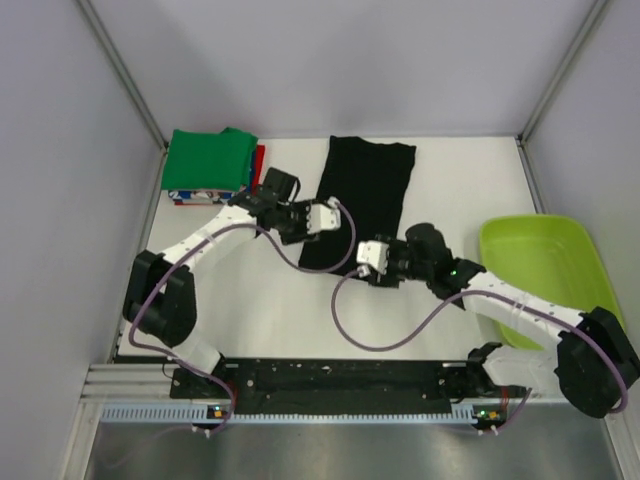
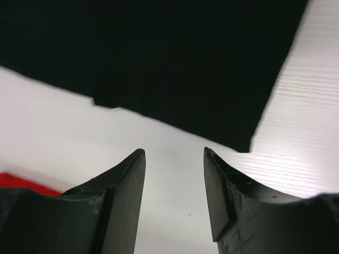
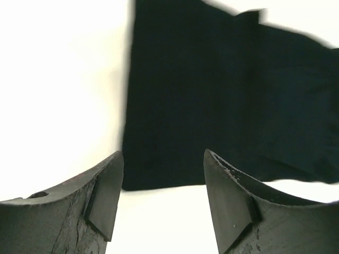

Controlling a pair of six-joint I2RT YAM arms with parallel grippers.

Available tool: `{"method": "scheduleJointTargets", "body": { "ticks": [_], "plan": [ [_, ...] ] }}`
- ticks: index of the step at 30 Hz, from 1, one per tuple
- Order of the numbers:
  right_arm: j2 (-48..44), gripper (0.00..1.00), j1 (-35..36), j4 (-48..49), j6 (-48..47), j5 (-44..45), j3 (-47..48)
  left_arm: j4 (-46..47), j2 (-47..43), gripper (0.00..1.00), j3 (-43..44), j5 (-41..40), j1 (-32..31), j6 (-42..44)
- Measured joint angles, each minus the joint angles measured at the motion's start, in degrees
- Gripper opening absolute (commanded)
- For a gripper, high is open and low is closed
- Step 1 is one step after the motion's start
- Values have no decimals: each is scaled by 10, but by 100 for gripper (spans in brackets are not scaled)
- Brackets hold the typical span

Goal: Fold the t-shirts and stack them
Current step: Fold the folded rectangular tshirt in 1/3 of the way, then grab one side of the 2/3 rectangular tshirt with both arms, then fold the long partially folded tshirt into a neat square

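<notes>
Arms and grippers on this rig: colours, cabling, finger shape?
Left arm and right arm: white link shells, bulky black joints, a greyish-purple cable looping loose beside each. Left gripper and right gripper: matte black tapered wedge fingers; the right's are scuffed and chipped.

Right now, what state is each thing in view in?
black t-shirt: folded into a narrow strip, lying flat, ungripped.
green t-shirt: folded, atop the red t-shirt.
red t-shirt: folded, only an edge showing.
lime-green tub: upright, looks empty.
left gripper: open, holding nothing.
right gripper: open, holding nothing.
</notes>
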Motion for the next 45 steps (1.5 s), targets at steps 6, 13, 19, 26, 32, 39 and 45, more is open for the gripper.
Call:
{"method": "scheduleJointTargets", "body": {
  "ticks": [6,13,19,26,32,39,45],
  "plan": [
    [75,57,32,-86,-43,0,-27,-22,15,54,-84,60,-24,78],
    [150,42,36,-87,-50,37,-7,-16,55,52,-104,53,-49,92],
    [177,0,38,-70,-47,72,2,22,80,0,-103,2,-48,78],
    [178,0,47,-102,-37,92,19,22,82,0,-98,-22,-56,52],
    [90,0,130,-212,-26,87,24,-80,10,0,-111,-2,-63,45],
    [-42,0,284,-433,6,14,112,-296,-176,0,-117,83,-75,46],
    [-86,0,336,-532,45,-28,197,-414,-241,0,-87,124,-113,8]
  ]
}}
